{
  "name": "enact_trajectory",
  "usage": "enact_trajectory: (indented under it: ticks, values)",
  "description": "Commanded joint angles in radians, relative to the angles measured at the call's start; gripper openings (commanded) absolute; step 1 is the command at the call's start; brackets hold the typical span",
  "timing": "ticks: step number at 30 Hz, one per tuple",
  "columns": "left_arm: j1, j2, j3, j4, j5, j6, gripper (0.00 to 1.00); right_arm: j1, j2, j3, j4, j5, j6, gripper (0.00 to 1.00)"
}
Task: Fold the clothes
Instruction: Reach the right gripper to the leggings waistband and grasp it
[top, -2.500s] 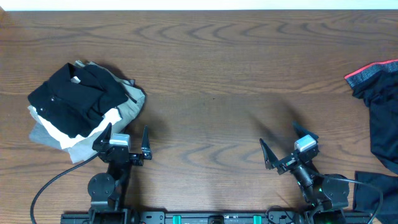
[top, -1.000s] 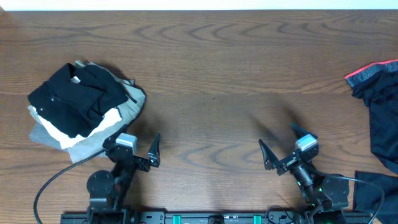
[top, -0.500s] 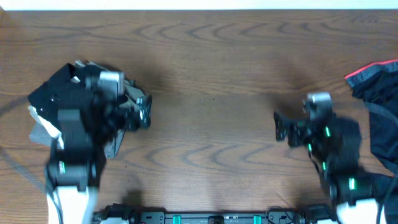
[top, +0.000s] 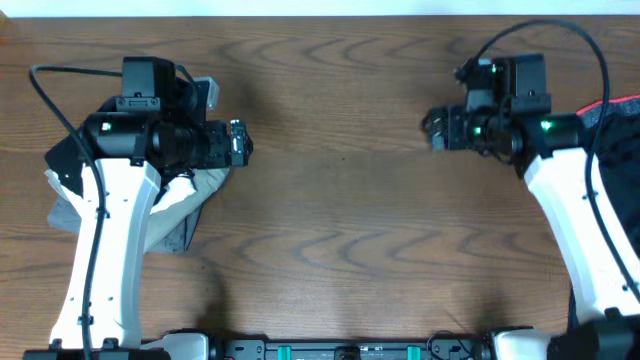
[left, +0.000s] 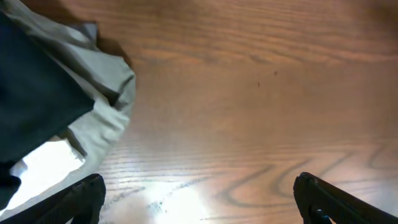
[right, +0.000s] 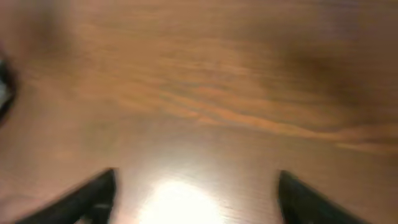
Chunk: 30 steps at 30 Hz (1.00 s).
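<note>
Jaws stand spread on both: left gripper just beside the rumpled black-white-khaki garment heap, right gripper well apart from it.

The surface was warm brown wood with darker wavy grain, plus a pale glare patch in both wrist views. The heap of clothes on the left was mostly black, with white, grey and khaki bits poking out. The leggings at the right edge looked navy-black, with a coral-red band. The left arm and right arm were white with black joints, and the right one had little green lights. The left claw and right claw had black fingers.
</note>
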<state>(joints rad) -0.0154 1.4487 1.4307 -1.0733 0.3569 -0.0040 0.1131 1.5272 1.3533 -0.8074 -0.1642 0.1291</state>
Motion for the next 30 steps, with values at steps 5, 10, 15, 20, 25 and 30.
enact_trajectory:
  ticks: [5, 10, 15, 20, 25, 30]
  values:
    - [-0.004, -0.006, 0.027, 0.009, 0.066, -0.006, 1.00, -0.205, 0.194, 0.193, 0.010, 0.386, 0.235, 0.36]
    - [-0.004, -0.006, 0.027, 0.011, 0.066, -0.006, 0.63, -0.334, 0.350, 0.259, 0.057, 0.397, 0.298, 0.05]
    - [-0.004, -0.006, 0.027, 0.011, 0.066, -0.006, 0.30, -0.430, 0.484, 0.263, 0.108, 0.394, 0.342, 0.01]
    - [-0.004, -0.006, 0.027, 0.012, 0.066, -0.006, 0.30, -0.467, 0.582, 0.263, 0.123, 0.457, 0.353, 0.01]
    - [-0.004, -0.006, 0.027, 0.012, 0.066, -0.006, 0.30, -0.494, 0.652, 0.263, 0.194, 0.446, 0.349, 0.01]
    - [-0.004, -0.006, 0.027, 0.011, 0.066, -0.006, 0.30, -0.512, 0.725, 0.262, 0.267, 0.444, 0.345, 0.01]
